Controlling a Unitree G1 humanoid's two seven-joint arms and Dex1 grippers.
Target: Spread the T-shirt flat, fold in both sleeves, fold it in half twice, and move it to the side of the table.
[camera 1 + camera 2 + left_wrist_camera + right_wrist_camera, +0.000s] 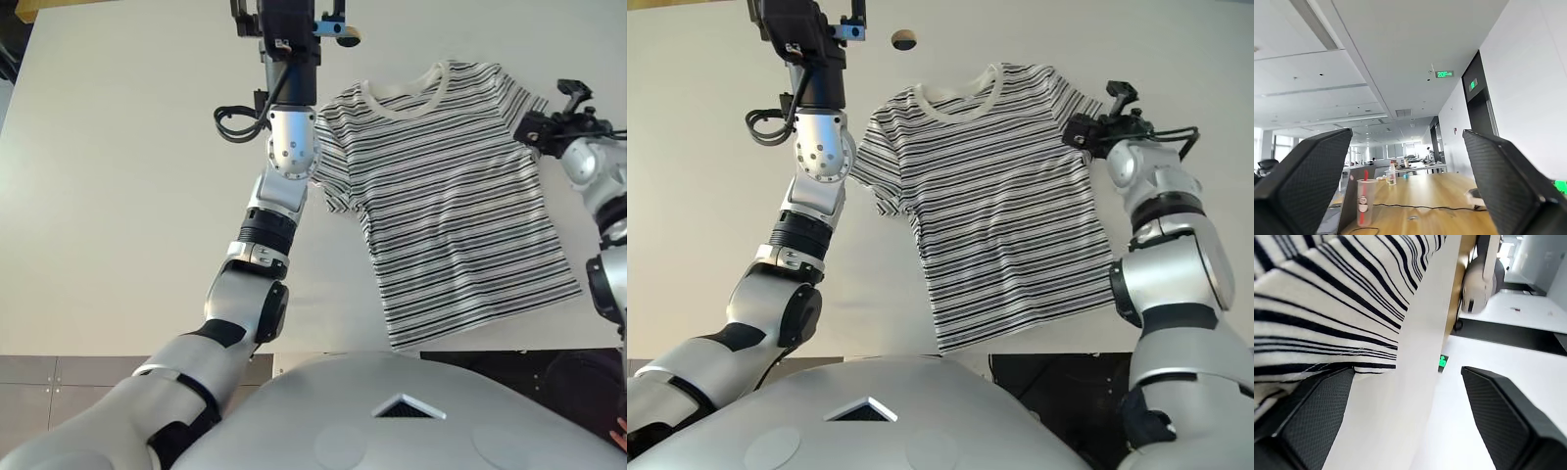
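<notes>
On the white tabletop [127, 176] the striped T-shirt [446, 196] lies spread flat. The right end effector [1408, 396] sits at its right sleeve [514, 98], spread wide, one finger [1312, 406] against the hem. The left end effector [1406, 134], spread and holding nothing, stands apart beyond the T-shirt's left shoulder.

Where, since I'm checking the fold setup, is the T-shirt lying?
The T-shirt lies flat on the white table, right of centre in the head views, between the left arm and the right hand at its sleeve.
</notes>
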